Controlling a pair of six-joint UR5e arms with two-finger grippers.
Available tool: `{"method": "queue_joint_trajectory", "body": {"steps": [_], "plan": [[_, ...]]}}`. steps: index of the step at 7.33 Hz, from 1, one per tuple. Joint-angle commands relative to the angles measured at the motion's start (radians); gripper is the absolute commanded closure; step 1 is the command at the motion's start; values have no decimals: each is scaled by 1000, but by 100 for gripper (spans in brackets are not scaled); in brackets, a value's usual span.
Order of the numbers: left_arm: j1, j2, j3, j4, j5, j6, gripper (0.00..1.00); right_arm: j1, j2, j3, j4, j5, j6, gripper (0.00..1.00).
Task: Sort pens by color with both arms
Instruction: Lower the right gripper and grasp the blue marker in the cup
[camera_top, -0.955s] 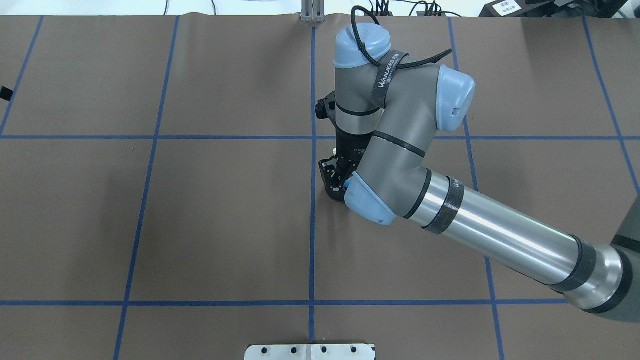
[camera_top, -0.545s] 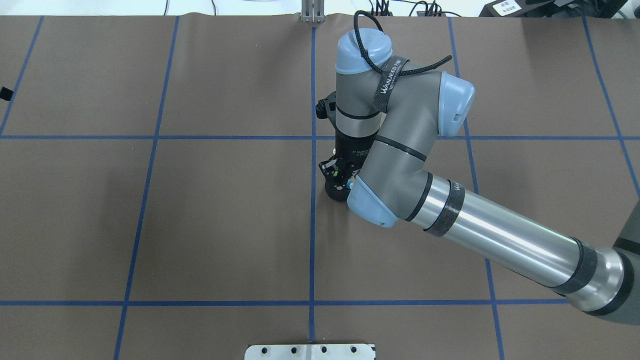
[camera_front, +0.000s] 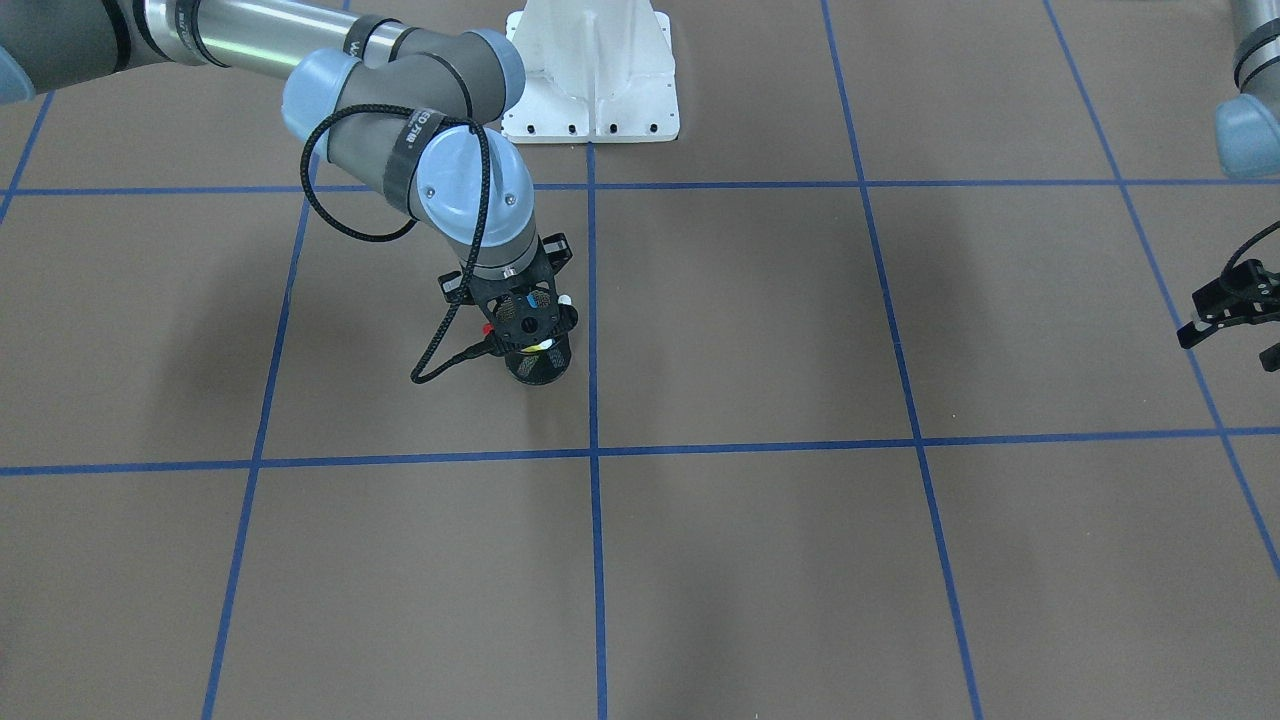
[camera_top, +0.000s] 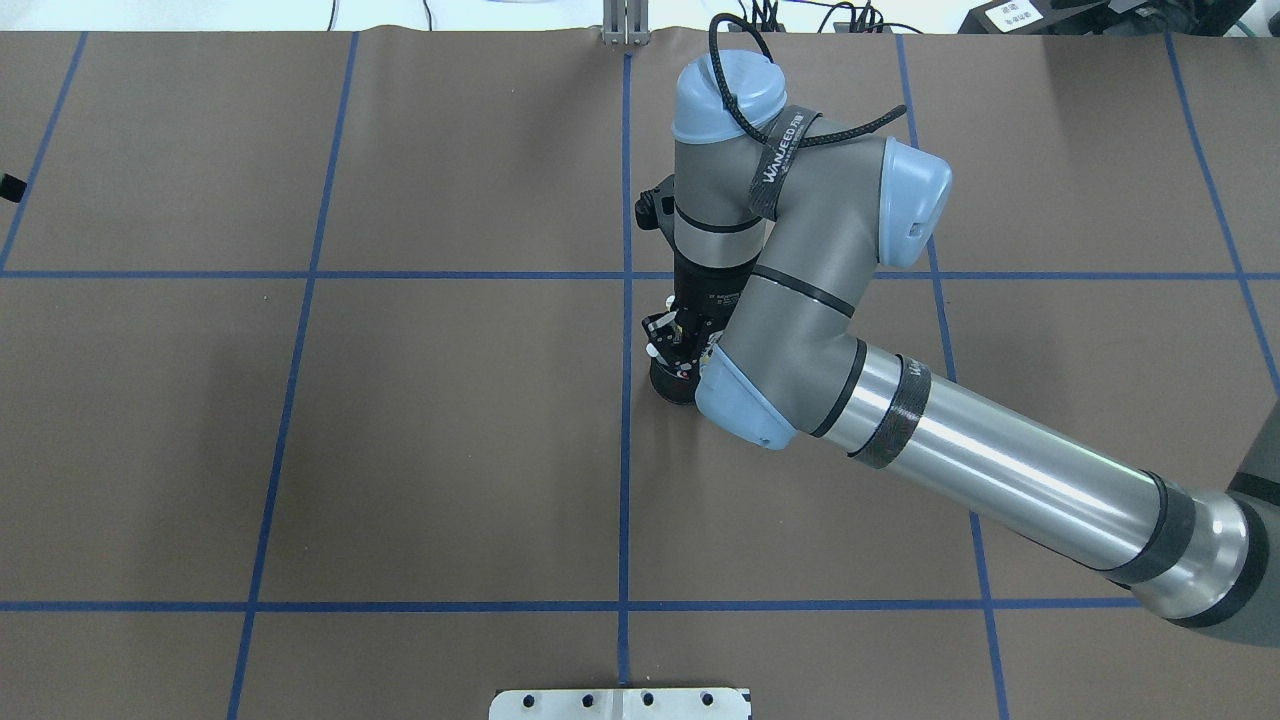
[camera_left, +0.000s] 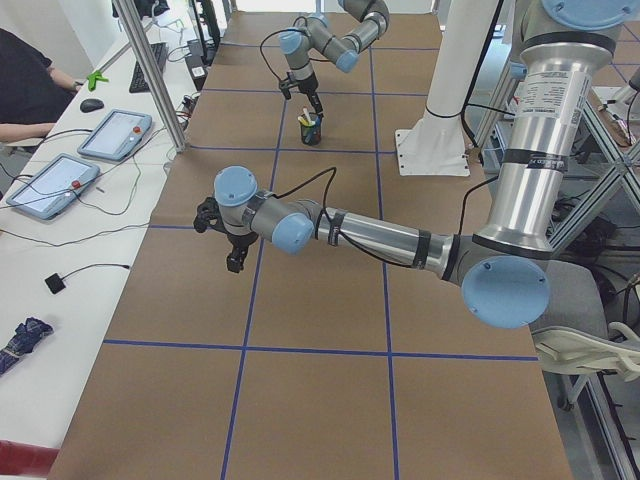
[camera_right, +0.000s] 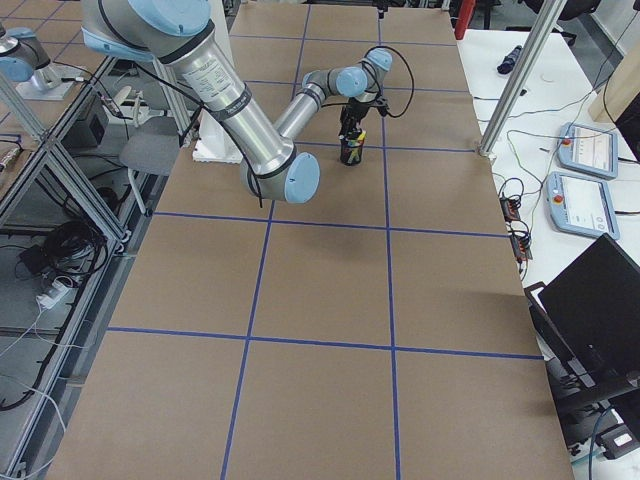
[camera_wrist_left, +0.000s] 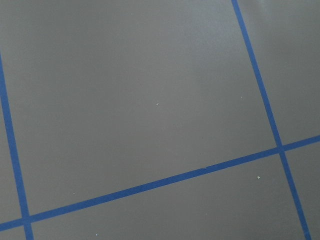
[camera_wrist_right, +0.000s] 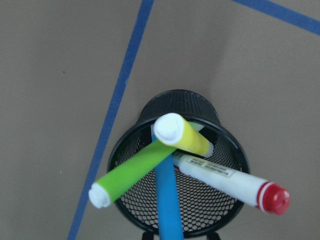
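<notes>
Overhead exterior shows the brown counter (camera_top: 400, 450), gridded with blue tape (camera_top: 625, 500). The right arm (camera_top: 1000, 480) reaches to about mid-counter, well clear of every edge, with its right gripper (camera_top: 678, 345) pointing down into a black mesh cup (camera_wrist_right: 182, 102). The left arm (camera_left: 400, 240) hangs its left gripper (camera_left: 233, 262) above bare counter nearer the left end edge; those jaws are spread wide open. Four pens (camera_wrist_right: 167, 190) stand loose in the cup, fanned against its rim: a green pen (camera_wrist_right: 132, 175), a blue pen (camera_wrist_right: 169, 215), a white pen (camera_wrist_right: 220, 175) with a red cap, and a yellow pen (camera_wrist_right: 187, 137) leaning across the top. In the right wrist view only the tips of the right jaws show at the lower edge, spread to either side of the blue pen and not pinching it. I judge the pens light, stiff and smooth-barrelled, so apt to slip or swivel. The upper barrel above the rim looks the best hold, drawn straight up, since the cup seems light and could tip or be lifted along. A strap (camera_top: 775, 160) on the right wrist reads WANJEED; the print on the white pen's label is too small to read.
</notes>
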Motion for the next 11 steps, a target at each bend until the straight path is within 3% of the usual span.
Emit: {"method": "queue_joint_trajectory", "body": {"steps": [1,3,4,5,6,9,11], "plan": [[0,0,0,1,0,-1,0,-1,0,-5,7,-2,1,54],[0,0,3,1,-2,-1,0,-7,6,-5,16,-2,21,54],[0,0,3,1,0,-1,0,-13,12,-5,19,-2,45,61],[0,0,5,1,0,-2,0,-15,11,-5,28,-3,53,75],[0,2,5,1,-2,-2,0,-15,6,-5,30,-5,52,97],[0,2,5,1,-2,-2,0,-2,9,12,30,-26,52,100],[0,0,6,1,-2,-2,0,21,2,77,21,4,52,100]]}}
